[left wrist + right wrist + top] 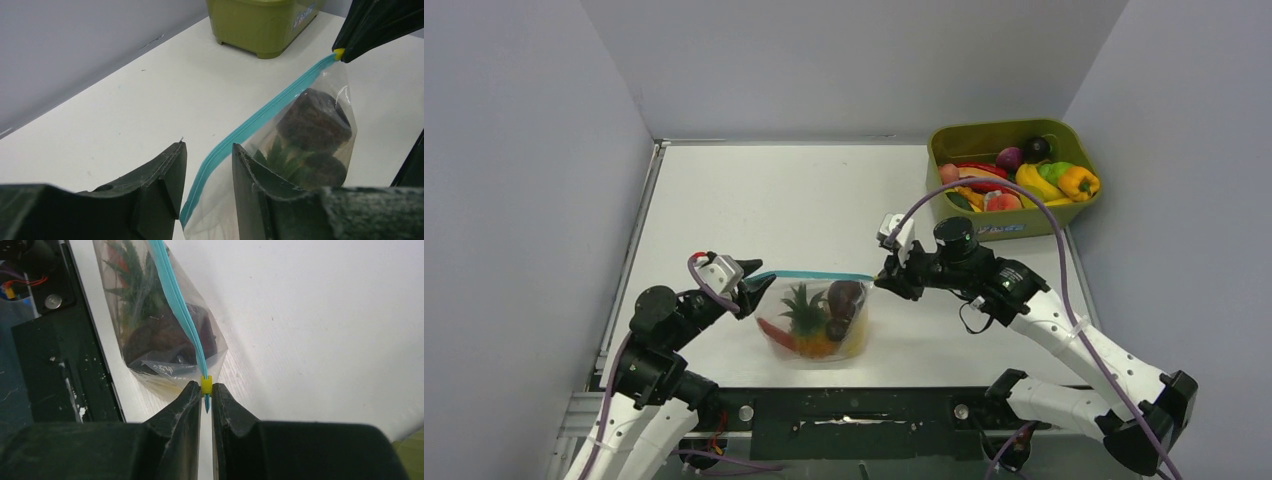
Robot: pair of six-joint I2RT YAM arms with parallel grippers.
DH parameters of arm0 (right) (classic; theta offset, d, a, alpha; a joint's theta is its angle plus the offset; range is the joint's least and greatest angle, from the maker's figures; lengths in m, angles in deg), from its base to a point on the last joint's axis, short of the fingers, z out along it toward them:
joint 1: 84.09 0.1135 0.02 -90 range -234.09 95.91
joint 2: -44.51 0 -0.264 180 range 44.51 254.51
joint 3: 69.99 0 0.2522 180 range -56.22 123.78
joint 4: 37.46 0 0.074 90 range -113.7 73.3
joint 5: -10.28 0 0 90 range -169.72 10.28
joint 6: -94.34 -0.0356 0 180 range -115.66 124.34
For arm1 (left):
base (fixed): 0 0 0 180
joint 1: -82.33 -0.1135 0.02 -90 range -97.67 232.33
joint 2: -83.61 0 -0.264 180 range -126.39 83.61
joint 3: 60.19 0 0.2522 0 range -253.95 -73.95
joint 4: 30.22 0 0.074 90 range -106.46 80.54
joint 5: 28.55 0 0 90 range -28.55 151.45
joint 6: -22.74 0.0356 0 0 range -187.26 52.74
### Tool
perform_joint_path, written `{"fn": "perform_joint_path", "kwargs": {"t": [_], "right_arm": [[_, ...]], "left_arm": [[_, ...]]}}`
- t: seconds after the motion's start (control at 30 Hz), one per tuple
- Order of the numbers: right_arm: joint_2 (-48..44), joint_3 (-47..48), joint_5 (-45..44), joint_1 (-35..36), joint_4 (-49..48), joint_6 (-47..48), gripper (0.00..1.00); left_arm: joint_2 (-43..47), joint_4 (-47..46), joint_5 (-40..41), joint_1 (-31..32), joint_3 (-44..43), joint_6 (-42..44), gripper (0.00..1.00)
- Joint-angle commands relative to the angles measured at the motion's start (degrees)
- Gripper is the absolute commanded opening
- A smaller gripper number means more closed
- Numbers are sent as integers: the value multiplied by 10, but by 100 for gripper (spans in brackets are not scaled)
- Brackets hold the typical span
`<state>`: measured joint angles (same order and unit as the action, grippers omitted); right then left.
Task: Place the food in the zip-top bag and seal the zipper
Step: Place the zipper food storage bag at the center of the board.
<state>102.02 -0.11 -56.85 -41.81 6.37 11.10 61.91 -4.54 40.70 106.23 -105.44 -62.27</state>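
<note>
The left jaws stand apart, with the near end of the zipper [260, 117] running through the gap between them; I cannot tell whether either one touches it. The zip-top bag [782, 300] stands on the desk [754, 200] between the two arms. It holds an orange pineapple [809, 330] with a green crown, a dark maroon piece [845, 298], a red piece [774, 333] and a yellow piece [857, 343]. The right jaws are clamped on the zipper's other end, at a small yellow slider [206, 384]. Farther back on the right, an olive-green tub [1009, 228] holds more toy fruits and vegetables [1024, 178].
</note>
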Motion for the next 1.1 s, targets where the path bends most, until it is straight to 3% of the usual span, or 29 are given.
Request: {"fn": "perform_joint_path", "kwargs": {"t": [0.0, 0.17, 0.37, 0.47, 0.87, 1.07], "right_arm": [[26, 19, -38, -4, -88, 17, 0], [79, 55, -47, -18, -105, 46, 0], [144, 87, -38, -57, -134, 69, 0], [180, 108, -31, -75, -153, 76, 0], [313, 188, 5, -126, -199, 77, 3], [343, 216, -2, -134, -199, 67, 17]], "left_arm": [[6, -11, 31, -3, -29, -3, 40], [12, 4, 53, -3, -49, -3, 51], [20, 8, 64, -3, -60, -8, 56], [27, -4, 60, -3, -51, -16, 67], [38, -34, 134, -3, -2, -117, 70], [35, -46, 179, -3, 12, -173, 71]]}}
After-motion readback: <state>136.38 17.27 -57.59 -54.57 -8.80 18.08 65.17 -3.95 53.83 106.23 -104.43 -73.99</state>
